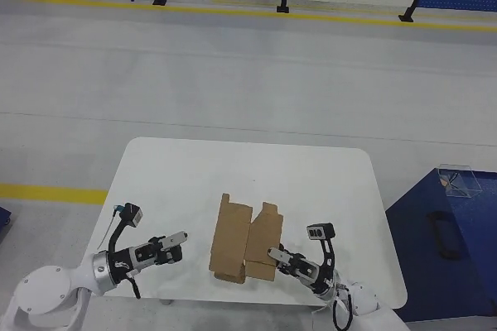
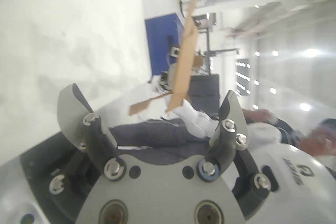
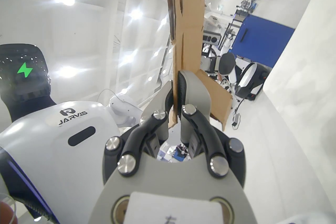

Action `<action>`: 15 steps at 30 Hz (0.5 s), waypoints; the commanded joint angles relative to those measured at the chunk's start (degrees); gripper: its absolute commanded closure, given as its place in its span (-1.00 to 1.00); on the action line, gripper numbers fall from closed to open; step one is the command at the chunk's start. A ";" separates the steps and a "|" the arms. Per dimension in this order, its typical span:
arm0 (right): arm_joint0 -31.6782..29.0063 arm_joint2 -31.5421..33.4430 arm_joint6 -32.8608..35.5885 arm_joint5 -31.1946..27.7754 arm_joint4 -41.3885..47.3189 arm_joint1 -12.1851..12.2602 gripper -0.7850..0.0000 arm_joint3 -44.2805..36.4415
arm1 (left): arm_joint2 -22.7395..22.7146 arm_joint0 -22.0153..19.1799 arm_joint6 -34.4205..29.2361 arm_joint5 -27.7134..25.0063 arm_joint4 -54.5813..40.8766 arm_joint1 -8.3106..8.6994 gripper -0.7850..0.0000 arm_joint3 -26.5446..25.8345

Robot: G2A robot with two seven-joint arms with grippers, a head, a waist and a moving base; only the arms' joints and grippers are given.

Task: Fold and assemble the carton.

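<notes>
While my right pincer point(image 3: 175, 83) is clenched on the lower-right corner of the carton point(image 1: 244, 238) at the lower middle of the top view, its long axis runs up-frame, and my left pincer point(image 1: 176, 242), released, sits lower left, apart from its free edge.

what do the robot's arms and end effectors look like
The left arm and right arm are white with black joint bands and black cables. The left end effector and right end effector each have a light grey base, black linkages with silver bolts, and curved grey fingers lined black.
</notes>
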 commanded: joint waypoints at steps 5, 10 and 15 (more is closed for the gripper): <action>1.34 -3.71 7.62 5.52 5.57 -0.66 1.00 1.98 | 5.28 -1.23 1.04 -3.89 2.97 0.02 -1.00 0.85; 2.43 -5.07 9.14 5.43 6.29 -1.25 1.00 3.08 | 7.33 -0.31 3.78 -5.47 4.80 0.09 1.00 -0.21; 2.97 -4.43 9.90 6.19 7.31 -1.35 1.00 3.16 | 7.16 -0.05 3.76 -5.11 3.42 0.40 1.00 -0.03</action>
